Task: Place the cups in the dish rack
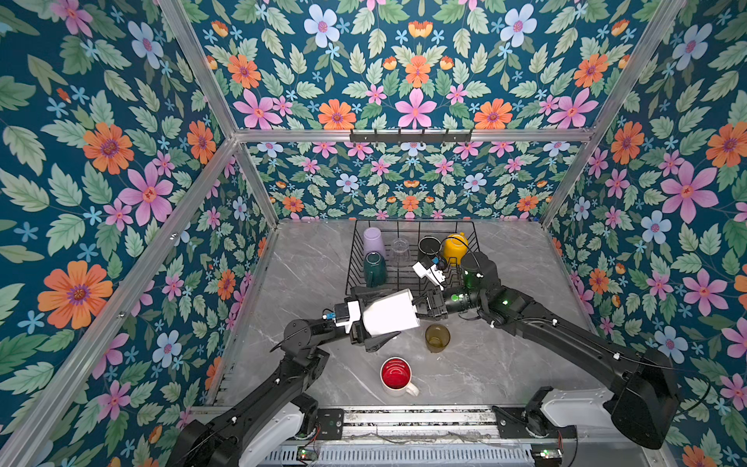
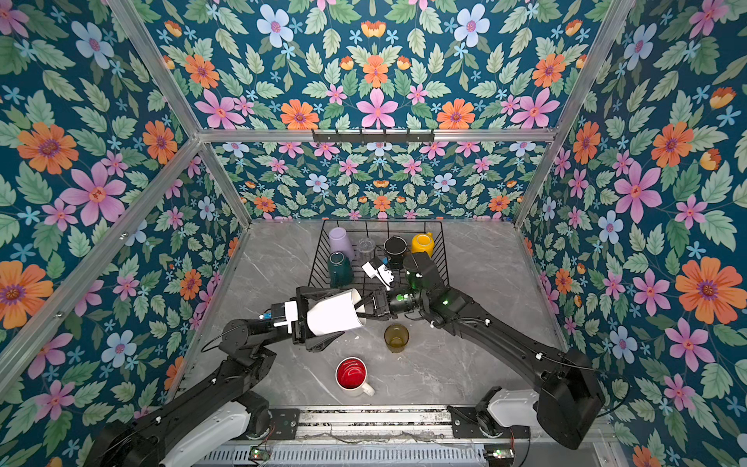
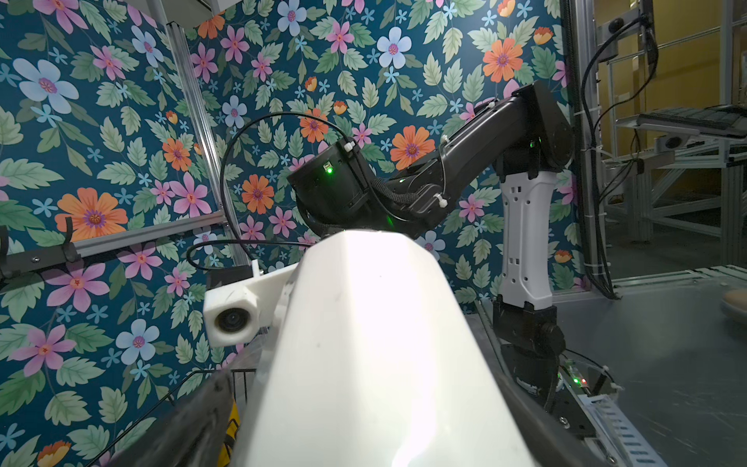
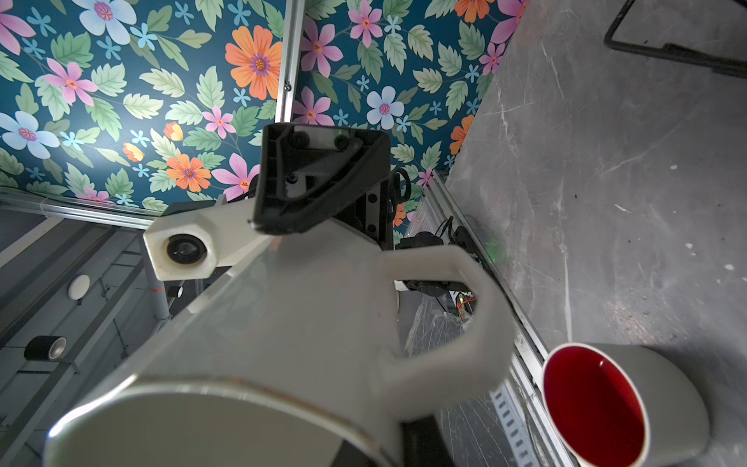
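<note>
My right gripper (image 1: pixel 419 308) is pinched shut on the rim of the white mug (image 1: pixel 394 311), one finger inside the mouth. My left gripper (image 1: pixel 382 318) is spread wide astride the mug's base end, with its fingers along the wall. I can't tell whether they press on it. Both forearms lie nearly level and point at each other over the marble table (image 1: pixel 505 364), just in front of the dish rack (image 1: pixel 416 222). The left arm bends sharply at the elbow, and the right reaches long from its base toward the middle.

I count eight cups.
- **In the rack (five):** lilac tumbler (image 1: pixel 372 239), dark green mug (image 1: pixel 375 270), clear glass (image 1: pixel 400 246), black mug (image 1: pixel 429 245) and yellow mug (image 1: pixel 456 245).
- **On the table, mouth up (two):** olive glass (image 1: pixel 437 338) and red-inside white mug (image 1: pixel 396 374).
- **In the air (one):** the white mug.

The held mug's long axis runs level, left to right in both top views. Its mouth faces the right arm and its base the left. Its handle (image 4: pixel 444 315) shows only in the right wrist view.
</note>
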